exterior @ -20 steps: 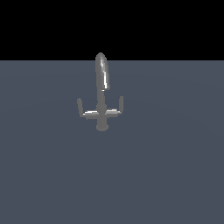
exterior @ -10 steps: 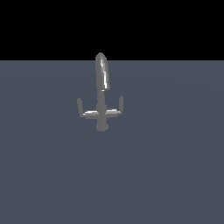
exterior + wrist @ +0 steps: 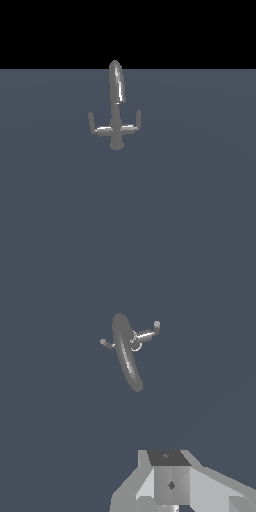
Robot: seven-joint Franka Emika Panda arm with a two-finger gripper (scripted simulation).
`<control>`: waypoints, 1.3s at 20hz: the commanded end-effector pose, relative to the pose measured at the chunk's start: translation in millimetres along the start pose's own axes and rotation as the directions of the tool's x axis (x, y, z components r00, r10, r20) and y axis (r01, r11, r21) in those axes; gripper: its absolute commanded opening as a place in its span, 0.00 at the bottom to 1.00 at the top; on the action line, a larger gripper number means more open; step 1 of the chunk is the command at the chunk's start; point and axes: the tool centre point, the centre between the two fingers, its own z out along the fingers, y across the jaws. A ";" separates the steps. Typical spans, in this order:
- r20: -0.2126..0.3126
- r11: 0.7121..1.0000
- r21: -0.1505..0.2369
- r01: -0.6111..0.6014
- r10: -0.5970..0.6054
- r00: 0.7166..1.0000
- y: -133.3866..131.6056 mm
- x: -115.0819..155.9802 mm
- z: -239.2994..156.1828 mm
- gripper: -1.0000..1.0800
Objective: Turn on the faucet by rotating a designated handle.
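From outside, nothing has moved: the faucet [image 3: 116, 107] stands alone on the counter [image 3: 200, 200], its handle [image 3: 131, 125] unturned. My wrist view shows it far below my pincer [image 3: 170, 491]. I hold nothing; my fingers are closed.

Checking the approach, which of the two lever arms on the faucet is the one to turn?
The handle on the exterior view's right of the faucet, not its mirror twin, the left-hand arm.

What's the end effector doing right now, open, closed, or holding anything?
End effector: closed, since its fingers show drawn together in the wrist view; it is clear of the faucet and holds nothing visible.
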 end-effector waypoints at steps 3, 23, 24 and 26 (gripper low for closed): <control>0.044 0.996 0.081 -0.043 0.040 0.998 11.1 27.4 14.1 0.00; 0.259 0.883 0.400 -0.246 0.149 0.954 51.2 130.6 95.9 0.00; 0.270 0.874 0.413 -0.257 0.152 0.951 52.7 135.1 100.7 0.00; 0.293 0.854 0.440 -0.279 0.157 0.943 55.6 143.8 110.7 0.00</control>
